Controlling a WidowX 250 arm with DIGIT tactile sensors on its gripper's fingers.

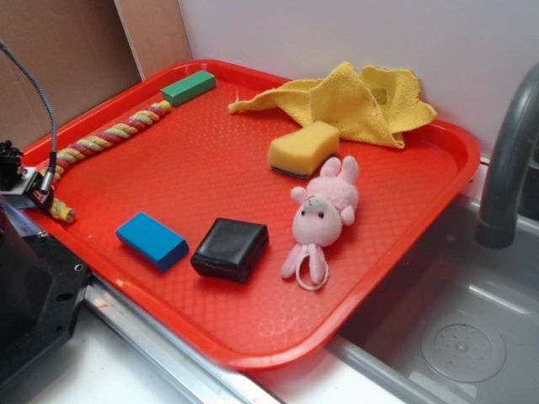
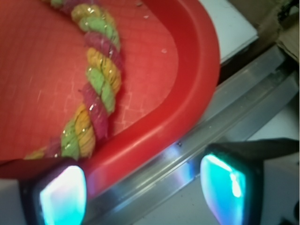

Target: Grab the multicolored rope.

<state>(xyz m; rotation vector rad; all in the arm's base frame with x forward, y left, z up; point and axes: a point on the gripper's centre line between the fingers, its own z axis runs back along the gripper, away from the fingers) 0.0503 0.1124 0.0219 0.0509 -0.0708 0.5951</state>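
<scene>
Tray: a red tray (image 1: 404, 244) with a raised rim; its near-left rim runs along a metal ledge (image 2: 225, 136), its right corner juts over a steel sink (image 1: 472, 328), and a grey faucet (image 1: 505, 160) stands just past that side.
Multicolored rope (image 1: 109, 136): lying along the tray's left rim, one end touching a green block (image 1: 189, 87) at the back, the other end curling to the near-left corner right by the gripper.
Rope up close: in the wrist view the twisted pink, yellow and green strands (image 2: 98, 79) run down beside the curved rim and pass behind the left finger.
Open room: the middle of the tray is bare red surface; a blue block (image 1: 152, 240) and a black block (image 1: 230, 248) sit near the front, a yellow sponge (image 1: 303, 149) and pink plush toy (image 1: 324, 215) to the right, a yellow cloth (image 1: 354, 101) at the back.
Arm: at the far left edge, low over the tray's near-left corner, a grey cable arching above it.
Gripper (image 2: 143, 187): fingers apart, nothing between them; the left fingertip (image 2: 63, 194) sits over the rim, the right over the ledge outside the tray.
</scene>
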